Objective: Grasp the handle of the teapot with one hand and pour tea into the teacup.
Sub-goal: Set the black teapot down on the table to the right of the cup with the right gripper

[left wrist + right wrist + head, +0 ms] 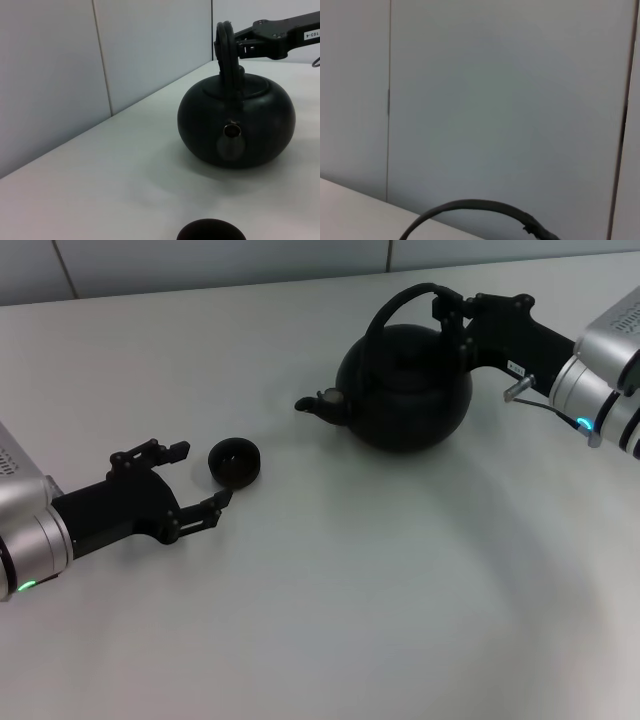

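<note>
The matte-black teapot (405,390) stands upright on the white table, its spout (322,403) pointing toward my left side. Its arched handle (400,302) rises over the lid. My right gripper (455,325) reaches in from the right and is shut on the handle's right, thicker side. The left wrist view shows the teapot (235,125), the handle (227,55) and the right gripper (241,46) clamped on it. In the right wrist view only the handle's arch (480,207) shows. The small dark teacup (233,462) (210,231) sits left of the spout. My left gripper (204,475) is open just beside the cup.
A white table (350,620) spreads toward the front and right. A pale panelled wall (75,75) runs behind the table's far edge, close behind the teapot.
</note>
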